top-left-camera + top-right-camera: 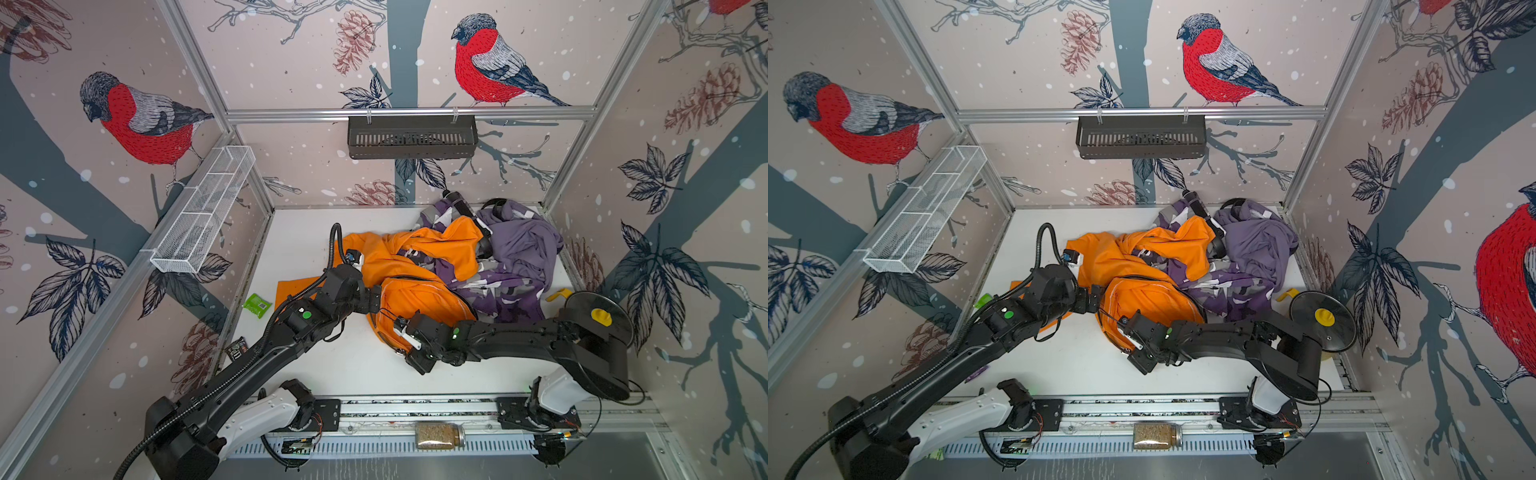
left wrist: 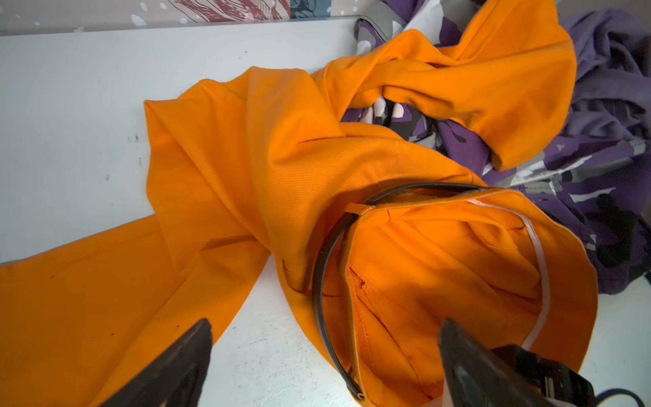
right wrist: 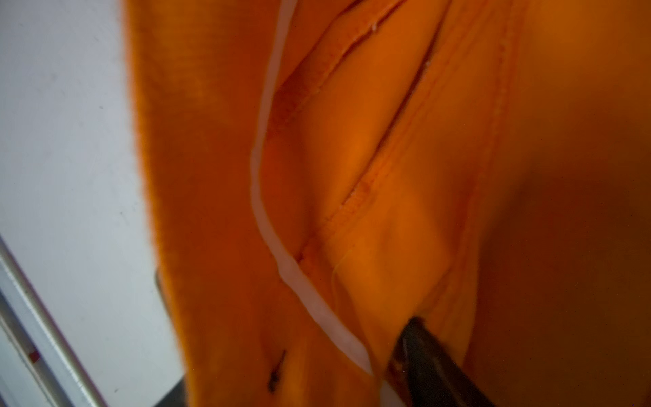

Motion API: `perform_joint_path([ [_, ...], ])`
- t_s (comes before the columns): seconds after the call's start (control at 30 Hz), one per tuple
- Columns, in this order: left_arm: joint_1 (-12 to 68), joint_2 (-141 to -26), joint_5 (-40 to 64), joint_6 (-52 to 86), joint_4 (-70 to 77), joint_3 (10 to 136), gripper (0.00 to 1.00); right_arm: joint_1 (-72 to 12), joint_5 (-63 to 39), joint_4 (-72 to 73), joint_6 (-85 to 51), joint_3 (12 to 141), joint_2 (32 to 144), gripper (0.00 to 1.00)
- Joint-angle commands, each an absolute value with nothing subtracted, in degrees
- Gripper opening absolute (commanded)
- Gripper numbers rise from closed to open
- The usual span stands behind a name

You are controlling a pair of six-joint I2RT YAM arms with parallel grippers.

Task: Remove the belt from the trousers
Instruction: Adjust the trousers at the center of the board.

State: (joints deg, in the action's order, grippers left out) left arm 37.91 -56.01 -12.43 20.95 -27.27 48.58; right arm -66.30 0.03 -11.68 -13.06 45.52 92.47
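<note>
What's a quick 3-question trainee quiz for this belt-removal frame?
1. True or false: the belt is already clear of the orange trousers.
2. The left pincer is: A open, B shut on the belt, C shut on cloth.
3. What colour is the garment heaped against the trousers?
Key: 1 false, it passes under a waistband loop; 2 A; 3 purple.

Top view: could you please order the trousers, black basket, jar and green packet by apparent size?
Largest to smallest: trousers, black basket, jar, green packet; the last two look close, and depth may differ.
</note>
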Motion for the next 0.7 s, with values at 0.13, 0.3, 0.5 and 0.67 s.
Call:
perform_joint_path([
  [0.13, 32.81, -50.94, -14.50, 21.30, -30.91, 48.66, 0.98, -65.39, -0.82, -16.44, -6.63, 52.20, 85.15, 0.07],
  [0.3, 32.67, -47.21, -11.79, 20.14, -29.40, 46.36, 0.99, -60.37, -5.66, -25.65, -2.27, 61.60, 78.96, 0.03],
  [0.5, 32.85, -42.62, -7.80, 18.94, -22.61, 39.20, 0.99, -54.26, -5.80, -34.41, 1.19, 72.26, 74.58, 0.02],
  [0.67, 37.81, -43.98, -6.14, 12.75, -12.98, 35.76, 0.99, -52.03, -7.03, -34.32, 2.18, 78.08, 70.69, 0.02],
])
